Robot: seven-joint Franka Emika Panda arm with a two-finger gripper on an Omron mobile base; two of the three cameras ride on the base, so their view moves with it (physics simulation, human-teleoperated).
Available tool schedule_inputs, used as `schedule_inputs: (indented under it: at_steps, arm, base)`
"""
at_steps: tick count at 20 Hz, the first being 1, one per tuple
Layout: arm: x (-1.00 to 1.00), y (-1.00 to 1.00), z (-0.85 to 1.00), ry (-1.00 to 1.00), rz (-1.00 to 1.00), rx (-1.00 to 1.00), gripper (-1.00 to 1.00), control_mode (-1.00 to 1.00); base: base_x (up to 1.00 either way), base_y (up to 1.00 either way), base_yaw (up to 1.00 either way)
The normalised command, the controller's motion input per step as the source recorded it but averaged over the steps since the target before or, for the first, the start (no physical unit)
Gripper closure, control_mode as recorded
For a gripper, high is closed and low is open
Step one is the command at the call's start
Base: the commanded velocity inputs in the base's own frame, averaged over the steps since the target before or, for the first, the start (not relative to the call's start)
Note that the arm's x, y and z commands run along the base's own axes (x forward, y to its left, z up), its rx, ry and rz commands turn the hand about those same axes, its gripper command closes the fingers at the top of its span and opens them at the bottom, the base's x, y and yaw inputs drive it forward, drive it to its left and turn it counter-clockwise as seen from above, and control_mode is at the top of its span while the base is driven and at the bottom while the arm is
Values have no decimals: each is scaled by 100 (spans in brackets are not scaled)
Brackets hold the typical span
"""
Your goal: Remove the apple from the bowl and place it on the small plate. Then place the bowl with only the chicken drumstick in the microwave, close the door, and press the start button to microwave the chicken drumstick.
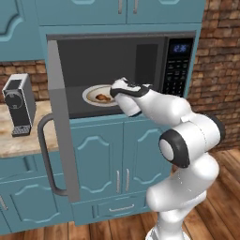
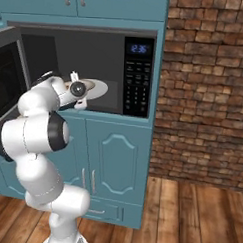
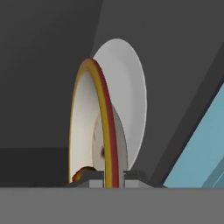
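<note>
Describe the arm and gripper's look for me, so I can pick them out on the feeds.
Glossy white rounded arm segments with dark grey joint bands and round grey end caps. The white hand has a dark band; the gripper ends in two small dark grey fingertips.

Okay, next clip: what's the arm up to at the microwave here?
The arm's gripper pinches the rim of the bowl holding the chicken drumstick, just inside the microwave cavity, above its white turntable disc. The door stands wide open. A grey coffee machine sits on the counter to the left.
</note>
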Motion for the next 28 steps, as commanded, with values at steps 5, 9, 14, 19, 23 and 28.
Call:
schedule_inputs:
  at_steps: [5, 9, 14, 19, 23, 28]
  arm:
    - [48, 0, -10, 0, 0, 0, 100, -100]
    - [49, 0, -9, 0, 0, 0, 100, -100]
    - [48, 1, -20, 0, 0, 0, 100, -100]
    - [49, 8, -41, 0, 0, -3, 100, -100]
    - [47, 4, -35, 0, 0, -3, 100, -100]
    - [19, 8, -21, 0, 0, 0, -100, -100]
  base:
    - [0, 0, 0]
    - [0, 0, 0]
    - [0, 0, 0]
    - [0, 0, 0]
    - [0, 0, 0]
    - [0, 0, 0]
